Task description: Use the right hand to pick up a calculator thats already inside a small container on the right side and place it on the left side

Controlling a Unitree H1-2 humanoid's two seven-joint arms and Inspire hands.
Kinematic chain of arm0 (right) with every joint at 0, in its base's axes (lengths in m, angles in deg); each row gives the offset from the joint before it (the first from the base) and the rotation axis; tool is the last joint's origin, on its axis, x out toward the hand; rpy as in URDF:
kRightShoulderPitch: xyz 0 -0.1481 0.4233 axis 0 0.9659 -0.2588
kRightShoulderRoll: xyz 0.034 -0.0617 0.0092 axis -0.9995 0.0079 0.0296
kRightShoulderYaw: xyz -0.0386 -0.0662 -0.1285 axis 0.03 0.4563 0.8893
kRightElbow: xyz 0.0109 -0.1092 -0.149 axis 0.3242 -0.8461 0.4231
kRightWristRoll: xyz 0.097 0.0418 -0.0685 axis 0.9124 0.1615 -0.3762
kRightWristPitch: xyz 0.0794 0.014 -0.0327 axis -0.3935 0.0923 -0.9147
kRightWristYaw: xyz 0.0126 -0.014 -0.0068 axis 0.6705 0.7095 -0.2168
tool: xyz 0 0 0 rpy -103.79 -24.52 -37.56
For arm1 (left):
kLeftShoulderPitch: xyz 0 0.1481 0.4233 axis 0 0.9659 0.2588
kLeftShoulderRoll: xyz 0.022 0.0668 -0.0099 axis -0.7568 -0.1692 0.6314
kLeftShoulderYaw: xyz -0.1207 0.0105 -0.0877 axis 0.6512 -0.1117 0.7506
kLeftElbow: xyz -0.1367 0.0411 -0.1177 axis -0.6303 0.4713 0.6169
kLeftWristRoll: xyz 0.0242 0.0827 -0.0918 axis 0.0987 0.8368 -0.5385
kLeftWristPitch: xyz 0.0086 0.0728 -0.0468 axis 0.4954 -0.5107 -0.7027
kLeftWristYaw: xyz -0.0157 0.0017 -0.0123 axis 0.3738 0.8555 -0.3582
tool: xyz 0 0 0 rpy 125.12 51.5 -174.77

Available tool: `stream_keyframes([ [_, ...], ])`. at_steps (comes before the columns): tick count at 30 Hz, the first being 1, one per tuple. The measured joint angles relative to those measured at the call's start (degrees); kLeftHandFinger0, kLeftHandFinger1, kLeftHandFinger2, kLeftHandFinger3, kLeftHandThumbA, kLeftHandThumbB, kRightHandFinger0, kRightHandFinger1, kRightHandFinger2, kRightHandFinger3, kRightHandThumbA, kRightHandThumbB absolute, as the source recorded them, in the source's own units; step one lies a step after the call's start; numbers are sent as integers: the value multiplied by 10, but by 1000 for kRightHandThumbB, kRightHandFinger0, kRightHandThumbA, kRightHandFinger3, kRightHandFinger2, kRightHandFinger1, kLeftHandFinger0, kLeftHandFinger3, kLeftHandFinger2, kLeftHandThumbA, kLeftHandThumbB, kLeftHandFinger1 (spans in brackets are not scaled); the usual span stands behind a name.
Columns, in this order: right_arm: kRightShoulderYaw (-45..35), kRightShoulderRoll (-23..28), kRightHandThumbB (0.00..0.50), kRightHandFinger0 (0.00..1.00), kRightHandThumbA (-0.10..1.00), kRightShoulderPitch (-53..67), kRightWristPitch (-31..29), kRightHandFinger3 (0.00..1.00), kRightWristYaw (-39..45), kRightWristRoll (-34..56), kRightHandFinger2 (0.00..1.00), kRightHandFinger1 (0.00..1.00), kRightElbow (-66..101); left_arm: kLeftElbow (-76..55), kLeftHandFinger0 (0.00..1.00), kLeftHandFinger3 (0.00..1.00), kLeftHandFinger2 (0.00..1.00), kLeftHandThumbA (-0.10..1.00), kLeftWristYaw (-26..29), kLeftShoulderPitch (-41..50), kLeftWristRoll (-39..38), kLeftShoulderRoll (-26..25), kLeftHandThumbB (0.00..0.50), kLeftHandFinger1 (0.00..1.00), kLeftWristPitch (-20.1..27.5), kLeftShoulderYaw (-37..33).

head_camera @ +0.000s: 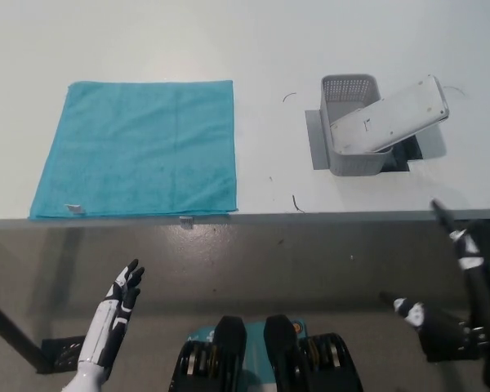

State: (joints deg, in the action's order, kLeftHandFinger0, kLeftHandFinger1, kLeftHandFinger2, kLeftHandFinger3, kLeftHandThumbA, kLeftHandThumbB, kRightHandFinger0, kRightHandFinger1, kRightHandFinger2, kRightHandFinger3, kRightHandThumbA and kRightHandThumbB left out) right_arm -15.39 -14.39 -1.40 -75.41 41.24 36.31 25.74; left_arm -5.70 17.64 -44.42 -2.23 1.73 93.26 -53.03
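Leaning across the rim of the small grey perforated plastic basket (349,102), the flat white rectangular calculator (389,115) lay face down, showing only a plain back. One end sat low inside the basket while the other poked out over the right wall, so it was tilted rather than flat; it looked too long to lie fully inside. That raised end probably offered the easiest place for a grasp. The basket stood on a dark grey mat (317,140) on the right part of the smooth white table (269,49).

On the left part of the table lay the square teal cloth (137,147), soft and finely textured, spread flat with its near edge along the table's front edge. It seemed the intended landing place, and nothing rested on it.

The black right hand (456,278) hung in front of the table edge at the lower right, well apart from the calculator, fingers spread and holding nothing. The white left hand (121,296) rested at the lower left, also in front of the table, fingers loosely apart and empty. The pick had not yet begun.
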Motion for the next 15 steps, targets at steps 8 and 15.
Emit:
stream_keyframes([
  [8, -40, 39, 389, 1000, 1000, -26, 46, 1000, 40, -59, 1000, 1000, 164, 2, 1000, 1000, 1000, 1000, 0, -1, 2, 0, 233, 1000, 0, 0],
  [15, -49, 80, 453, 1000, 1000, -131, 118, 1000, 120, -141, 1000, 1000, 212, 2, 1000, 1000, 1000, 1000, 0, -1, 2, 0, 218, 1000, 1, 0],
])
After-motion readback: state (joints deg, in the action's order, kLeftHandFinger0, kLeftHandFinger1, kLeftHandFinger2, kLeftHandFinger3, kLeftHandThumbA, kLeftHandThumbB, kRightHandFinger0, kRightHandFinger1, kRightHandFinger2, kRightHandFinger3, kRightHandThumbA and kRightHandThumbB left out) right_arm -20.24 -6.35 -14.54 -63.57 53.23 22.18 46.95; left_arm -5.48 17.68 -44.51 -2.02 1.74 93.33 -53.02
